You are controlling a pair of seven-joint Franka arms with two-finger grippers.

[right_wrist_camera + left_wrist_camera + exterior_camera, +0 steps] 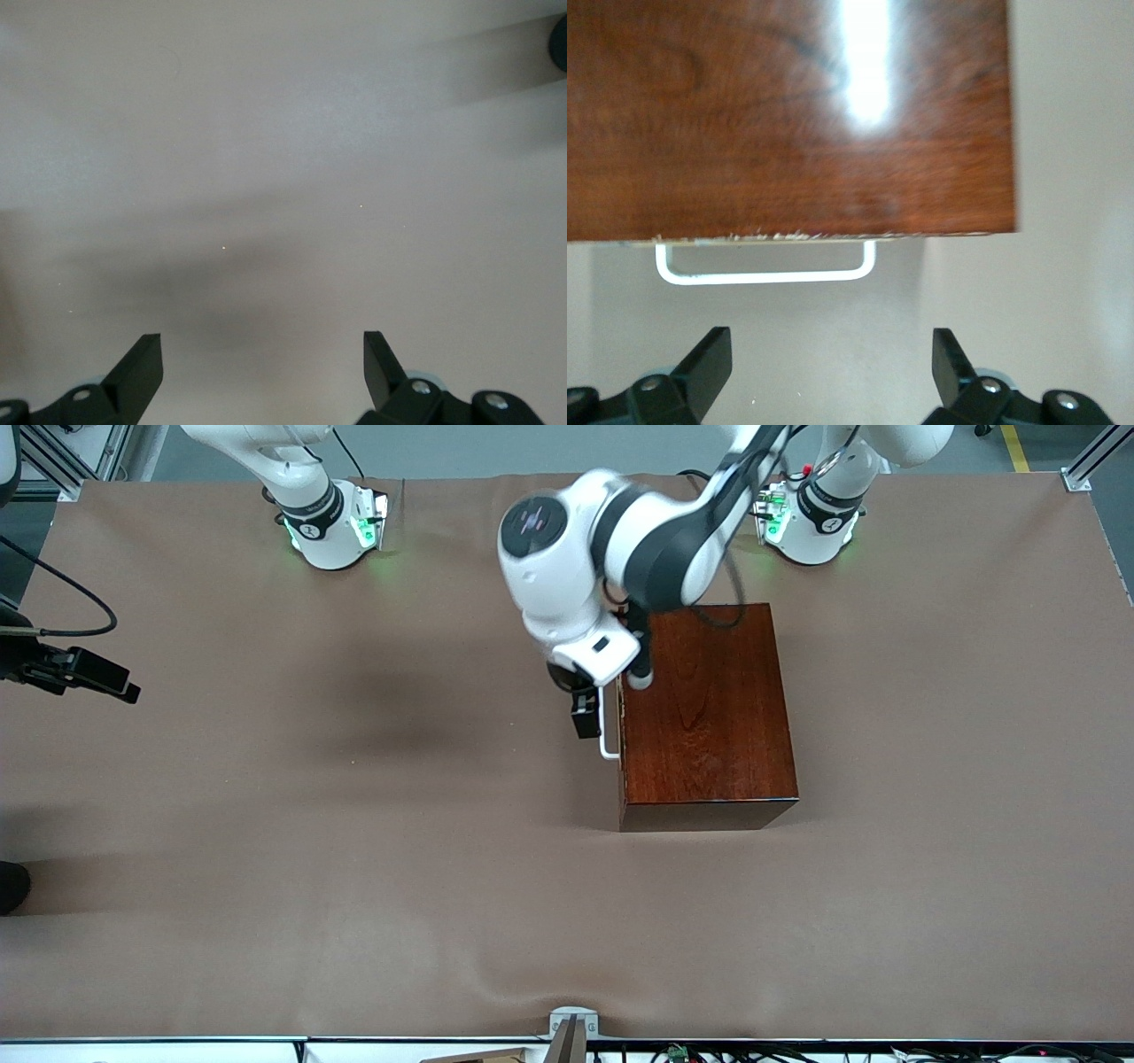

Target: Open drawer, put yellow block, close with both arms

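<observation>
Front view: we see the dark box (pixel 706 713) toward the left arm's end of the table (pixel 354 868), its drawer (pixel 620 726) shut, front face turned toward the right arm's end, white handle (pixel 606 735) sticking out at the box's 9 o'clock. The left gripper (pixel 585 722) hangs just beside that handle, over the cloth in front of the drawer. The right gripper (pixel 106 682) waits over the cloth near the right arm's end of the table. The yellow block is nowhere in sight in any view. Left wrist view: we note the glossy box top, the handle (pixel 766 266) just off its edge, and the left gripper's fingers (pixel 709 359) spread wide, apart from the bar, holding nothing. Right wrist view: only bare cloth (pixel 283 177); right gripper (pixel 261 363) wide open, empty. We judge the closing step is done, the left gripper now withdrawing. The next move calls for moving the left arm away from the box toward its own end, leaving the drawer shut.
</observation>
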